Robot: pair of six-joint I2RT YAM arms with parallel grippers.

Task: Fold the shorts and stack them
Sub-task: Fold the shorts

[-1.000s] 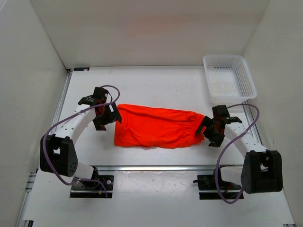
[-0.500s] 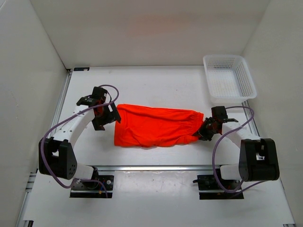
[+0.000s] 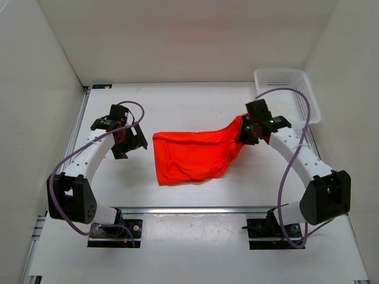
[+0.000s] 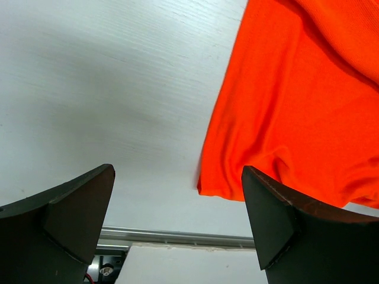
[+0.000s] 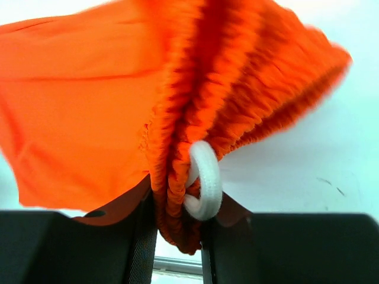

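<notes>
One fold in hand: right gripper (image 3: 246, 133) pinches shorts (image 3: 192, 157) waistband (image 5: 177, 148), raised; left gripper (image 3: 134, 142) wide, empty. Next: carry waistband over hem (image 4: 214, 184).

the shorts (image 3: 195, 155) are soft, matt orange-red cloth; their waistband (image 5: 177, 106) is tightly ribbed, gathered elastic, with a white woven drawstring (image 5: 204, 177). the tabletop (image 4: 106, 77) is matt white with faint wood-like grain. the basket (image 3: 287, 103) is white plastic mesh. the left gripper (image 4: 177, 177) has smooth matt black jaws.
</notes>
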